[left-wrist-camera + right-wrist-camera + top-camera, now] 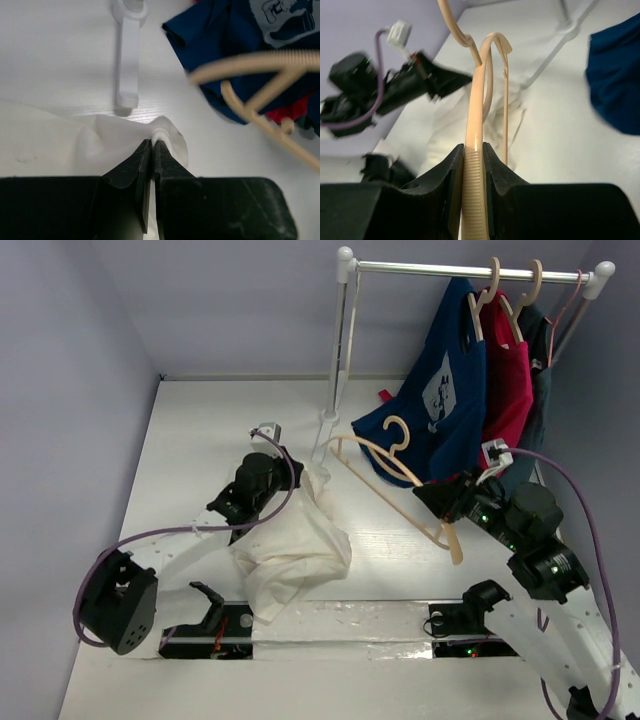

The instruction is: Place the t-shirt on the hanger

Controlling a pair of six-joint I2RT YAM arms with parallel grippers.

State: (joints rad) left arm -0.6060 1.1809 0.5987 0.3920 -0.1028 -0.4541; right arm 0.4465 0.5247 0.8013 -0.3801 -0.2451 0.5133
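The cream-white t-shirt [290, 552] lies bunched on the table between the arms. My left gripper [303, 476] is shut on its upper edge, a rolled hem pinched at the fingertips [154, 142], with cloth [95, 142] hanging to the left. The tan plastic hanger [393, 483] is held tilted above the table, its hook [398, 430] toward the rack. My right gripper [441, 503] is shut on the ribbed end of one hanger arm [473, 150]. The hanger's near end [260, 62] hangs just right of the left gripper. The t-shirt [451, 122] lies below the hanger.
A white clothes rack [340, 350] stands at the back with a navy printed shirt [445, 390], a red shirt [508, 380] and a dark shirt on a pink wire hanger [565, 310]. The rack's foot [127, 55] lies just beyond the left gripper. The navy shirt's hem [220, 40] drapes onto the table.
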